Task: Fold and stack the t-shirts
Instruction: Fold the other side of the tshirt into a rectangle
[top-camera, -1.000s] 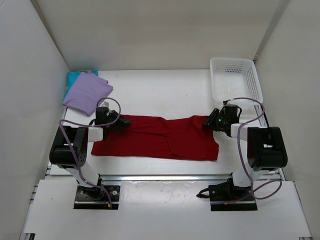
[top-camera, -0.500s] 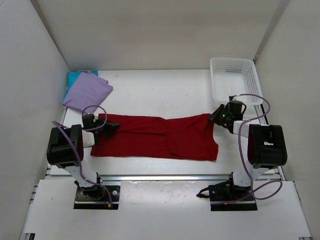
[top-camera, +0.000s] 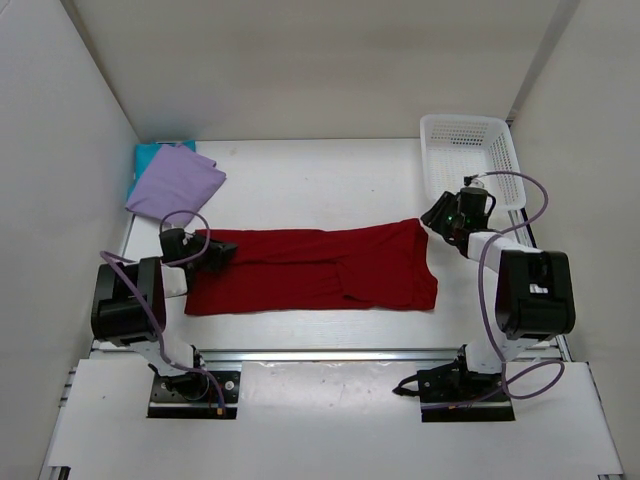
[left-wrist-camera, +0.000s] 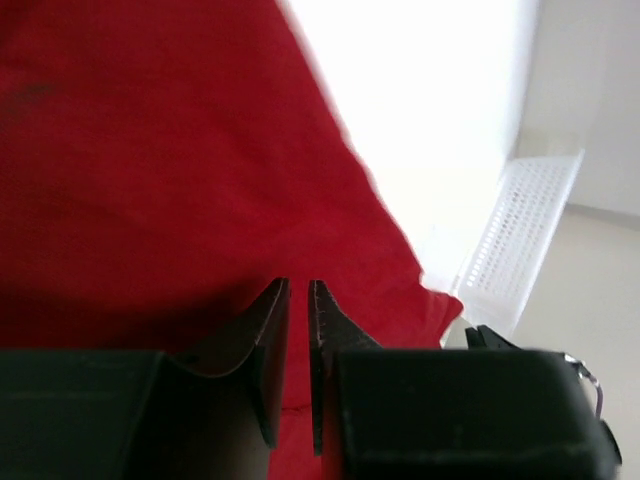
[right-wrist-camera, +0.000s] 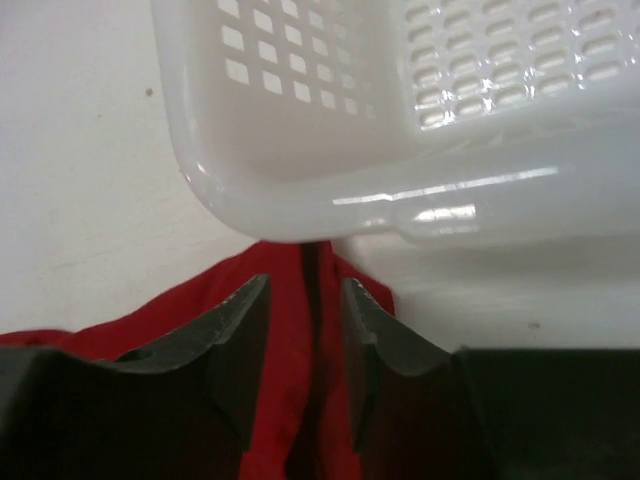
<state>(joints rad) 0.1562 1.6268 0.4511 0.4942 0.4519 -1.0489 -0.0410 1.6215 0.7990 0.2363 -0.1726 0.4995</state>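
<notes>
Red t-shirt (top-camera: 310, 272) spread out as a long band across the middle of the top view, flat on the table (top-camera: 320, 190), already doubled lengthwise by the look of it. Lavender t-shirt (top-camera: 175, 185) folded and parked on the teal t-shirt (top-camera: 148, 155) in the upper left corner, well apart from the red one. So: two down, one to go, probably.

Left gripper (top-camera: 222, 250) at the left end of the band. From the wrist view, fingers squeezed almost together, only a thin slit, red cloth showing in it. Reads as hovering over the cloth, inside its edge, not pinching it, though hard to be fully sure from that angle.

Right gripper (top-camera: 437, 215) at the upper right corner of the band, just beside the basket (top-camera: 462, 119). Fingers clearly parted in the wrist view, with the shirt corner lying on the table between and beyond them, not squeezed. Not holding anything.

Looks like the smoothing-out step, right before the crosswise folds. Next up, my guess: grab the right end, lift and carry it over toward the left end to halve the band. Needs a clean pinch on all layers at once, otherwise only the top layer coming along. Also worth minding the basket wall, really close to that right wrist. Then onto the stack in the upper left.
</notes>
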